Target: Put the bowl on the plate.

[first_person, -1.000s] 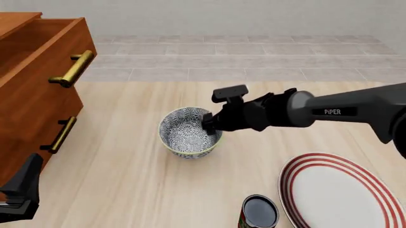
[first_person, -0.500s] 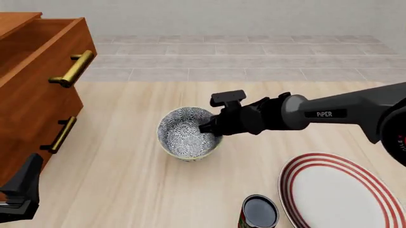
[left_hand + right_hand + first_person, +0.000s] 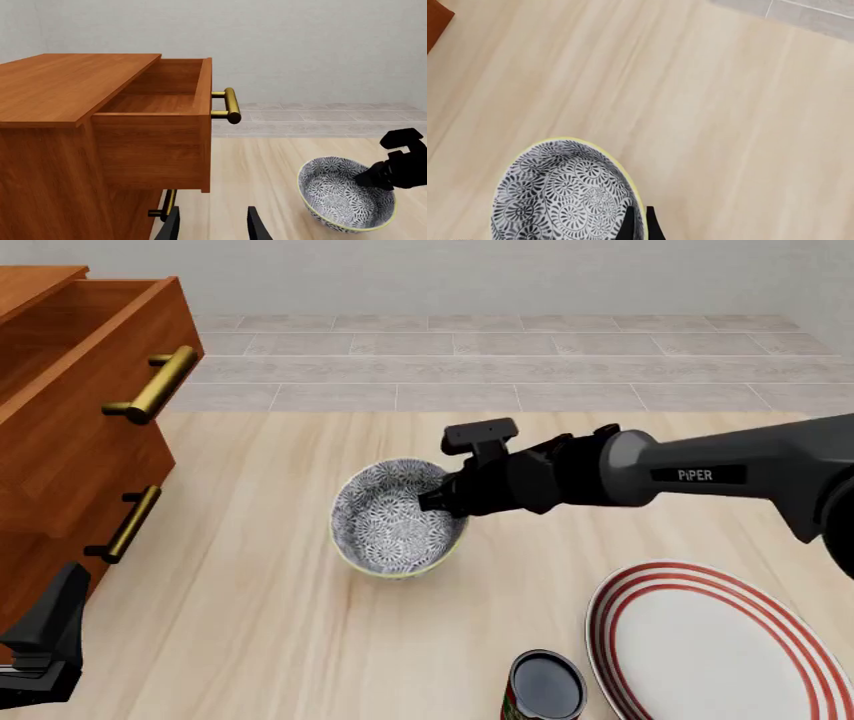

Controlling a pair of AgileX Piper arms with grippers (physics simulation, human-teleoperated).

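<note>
Pale wood table (image 3: 267,640), wooden dresser (image 3: 60,125) with open top drawer (image 3: 167,120), brass handles (image 3: 154,385), grey tiled floor (image 3: 534,360), plain wall (image 3: 300,45)

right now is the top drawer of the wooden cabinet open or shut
Open. The top drawer juts out from the brown wooden cabinet, its hollow inside visible and apparently empty.

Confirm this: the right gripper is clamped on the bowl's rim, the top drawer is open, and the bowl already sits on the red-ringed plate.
One thing is wrong: the bowl is not on the plate. The front view shows it out on the wooden table, apart from the plate, which lies bare near the can. The rest holds: the right gripper has its jaws over the bowl's rim, and the top drawer is open.
</note>
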